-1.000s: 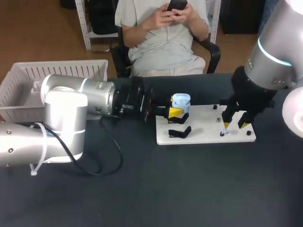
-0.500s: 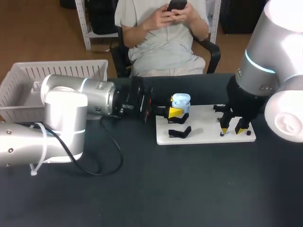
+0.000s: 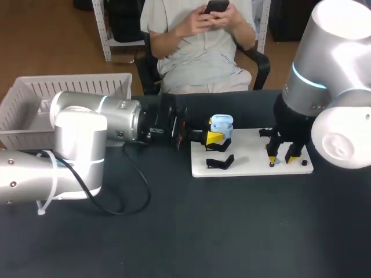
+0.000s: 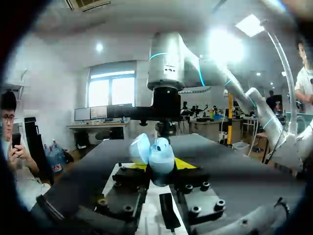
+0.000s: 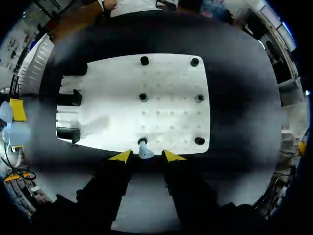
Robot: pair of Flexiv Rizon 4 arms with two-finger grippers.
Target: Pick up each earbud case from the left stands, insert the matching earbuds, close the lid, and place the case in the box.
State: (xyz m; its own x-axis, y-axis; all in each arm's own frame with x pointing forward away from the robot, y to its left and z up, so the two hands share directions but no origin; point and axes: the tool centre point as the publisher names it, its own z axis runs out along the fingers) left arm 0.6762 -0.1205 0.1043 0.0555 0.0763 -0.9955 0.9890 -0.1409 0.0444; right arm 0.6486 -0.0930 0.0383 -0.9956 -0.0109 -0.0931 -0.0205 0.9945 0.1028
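We hold the pale blue earbud case (image 4: 155, 156), lid open, in the left gripper's (image 3: 214, 138) fingers by the white board's (image 3: 249, 152) stands. The right gripper's (image 5: 146, 156) fingers stand astride an earbud (image 5: 144, 150) at the board's edge. Inserting, closing and the box (image 3: 23, 101) remain, we judge. The dark worktop (image 3: 232, 231) in front offers room.

A broad table (image 3: 243, 231) with a dark, matte top spans the head view from side to side, its surface lit softly and evenly.

light: bright, even, overhead | glare: white sheen on right arm (image 3: 339, 23) | shadows: soft, beneath stands (image 3: 220, 162) on board (image 3: 249, 168)
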